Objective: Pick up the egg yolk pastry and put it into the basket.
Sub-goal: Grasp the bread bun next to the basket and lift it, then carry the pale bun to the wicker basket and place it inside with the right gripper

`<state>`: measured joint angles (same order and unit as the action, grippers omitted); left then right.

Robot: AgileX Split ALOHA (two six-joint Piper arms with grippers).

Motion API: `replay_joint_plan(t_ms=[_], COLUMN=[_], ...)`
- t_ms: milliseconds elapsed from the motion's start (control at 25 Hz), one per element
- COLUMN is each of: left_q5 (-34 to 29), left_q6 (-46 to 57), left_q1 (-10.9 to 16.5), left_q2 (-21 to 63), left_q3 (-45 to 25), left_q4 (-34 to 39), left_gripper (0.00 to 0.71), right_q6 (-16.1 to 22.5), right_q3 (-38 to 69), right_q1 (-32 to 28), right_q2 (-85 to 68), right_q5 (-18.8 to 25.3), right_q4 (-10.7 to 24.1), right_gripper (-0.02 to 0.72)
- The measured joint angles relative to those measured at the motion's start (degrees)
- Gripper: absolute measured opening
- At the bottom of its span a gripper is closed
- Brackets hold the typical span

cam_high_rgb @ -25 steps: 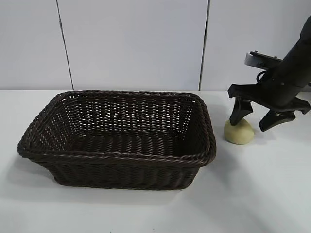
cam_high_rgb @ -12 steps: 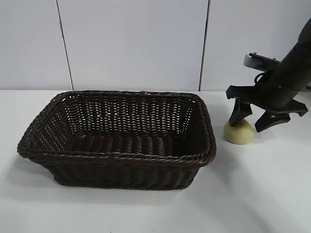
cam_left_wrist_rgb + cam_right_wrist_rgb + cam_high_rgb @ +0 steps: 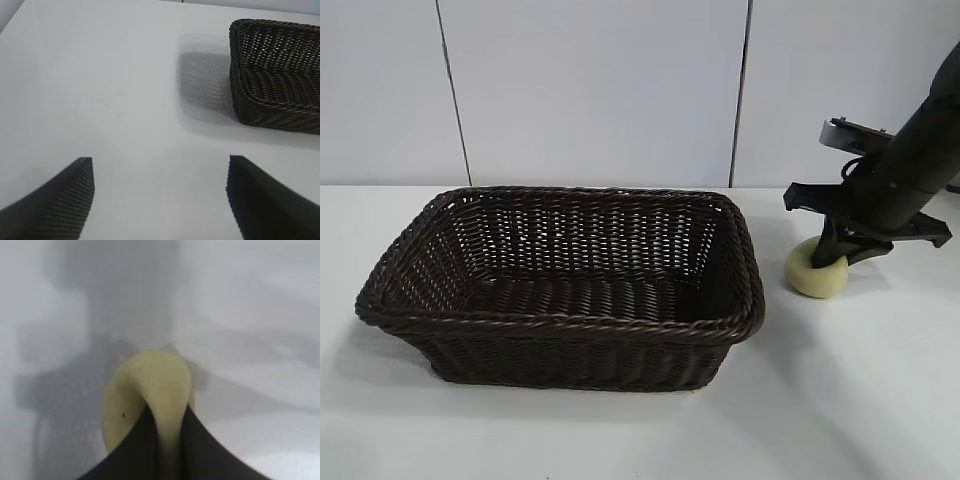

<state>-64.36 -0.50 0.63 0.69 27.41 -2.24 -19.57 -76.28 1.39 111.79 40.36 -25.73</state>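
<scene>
The pale yellow egg yolk pastry lies on the white table just right of the basket, a large dark brown wicker one. My right gripper is down on the pastry and shut on it. In the right wrist view both black fingers squeeze the soft pastry into a narrow ridge between them. My left gripper shows only in the left wrist view. It is open over bare table with nothing between its fingers, and a corner of the basket lies beyond it.
A white panelled wall stands behind the table. The basket's right rim is a short way from the pastry and the right arm.
My right gripper's fingers have closed from wide apart onto the pastry, pinching it, and the gripper has come down a little. The basket has not moved.
</scene>
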Motion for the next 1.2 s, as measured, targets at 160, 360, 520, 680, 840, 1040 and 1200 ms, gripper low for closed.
replay_joint_plan(t_ms=[160,360,520,680,840,1040,1200], left_q5=[0.0,0.0,0.0,0.0,0.0,0.0,0.0], left_q6=[0.0,0.0,0.0,0.0,0.0,0.0,0.0], left_q1=[0.0,0.0,0.0,0.0,0.0,0.0,0.0], left_q2=[0.0,0.0,0.0,0.0,0.0,0.0,0.0], left_q3=[0.0,0.0,0.0,0.0,0.0,0.0,0.0], left_q4=[0.0,0.0,0.0,0.0,0.0,0.0,0.0], left_gripper=[0.539,0.539,0.539,0.539,0.539,0.539,0.539], right_q6=[0.0,0.0,0.0,0.1,1.9,3.2,3.5], right_q3=[-2.3,-2.7,-2.7,-2.7,-2.7,-2.7,-2.7], right_q1=[0.0,0.0,3.0,11.3,20.9,29.9,32.4], right_q2=[-6.5,-12.1,-13.3,-13.2,-13.2,-13.2,-12.9], right_q5=[6.4,9.6,10.7,10.2,6.5,1.4,-1.6], right_q4=[0.0,-0.8,-3.2,-4.6,-5.3,-5.4,-5.4], right_gripper=[0.030,0.030,0.029,0.028,0.025,0.025,0.024])
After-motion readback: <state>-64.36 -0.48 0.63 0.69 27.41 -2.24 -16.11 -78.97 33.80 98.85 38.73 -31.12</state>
